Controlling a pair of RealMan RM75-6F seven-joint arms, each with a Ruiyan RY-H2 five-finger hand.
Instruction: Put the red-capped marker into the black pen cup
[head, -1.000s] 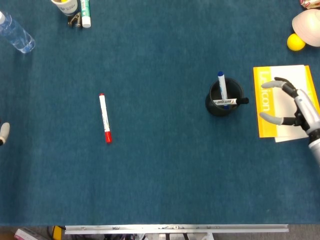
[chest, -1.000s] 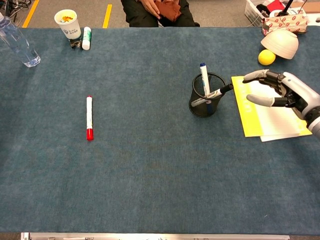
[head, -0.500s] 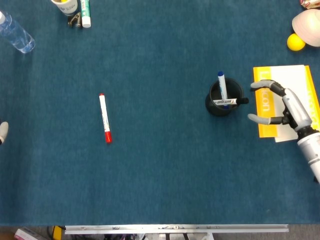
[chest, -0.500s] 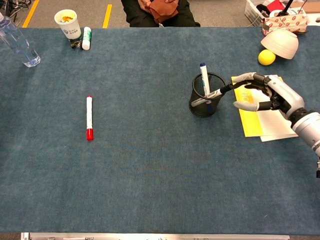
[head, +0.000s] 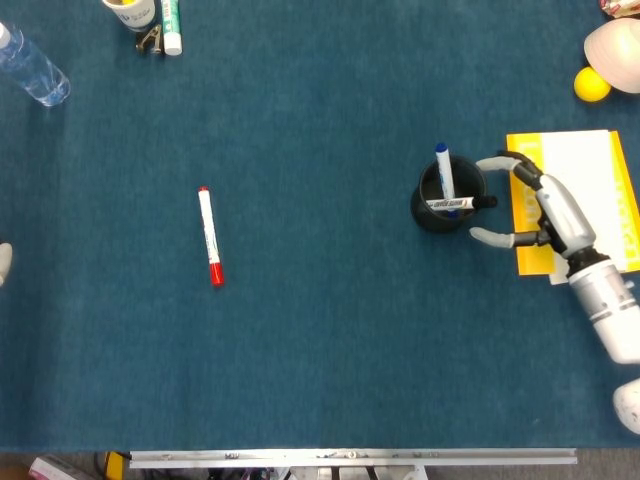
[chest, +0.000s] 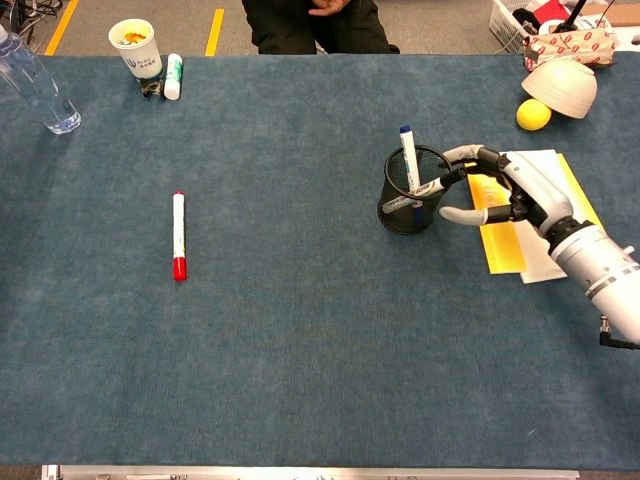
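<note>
The black pen cup (chest: 408, 205) holds two markers (chest: 409, 160), the right hand's (chest: 510, 190) fingers (chest: 458, 215) released beside it, the red-capped marker (chest: 179, 235) lying well to the left.

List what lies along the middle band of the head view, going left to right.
Red-capped marker → black pen cup with two markers in it → right hand, fingers spread beside the cup → yellow book.

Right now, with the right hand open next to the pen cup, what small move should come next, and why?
Probably close the right hand around the black pen cup to steady it: its fingertips are already at the cup's right edge but hold nothing. The red-capped marker lies far off on the table, on the left hand's side.
</note>
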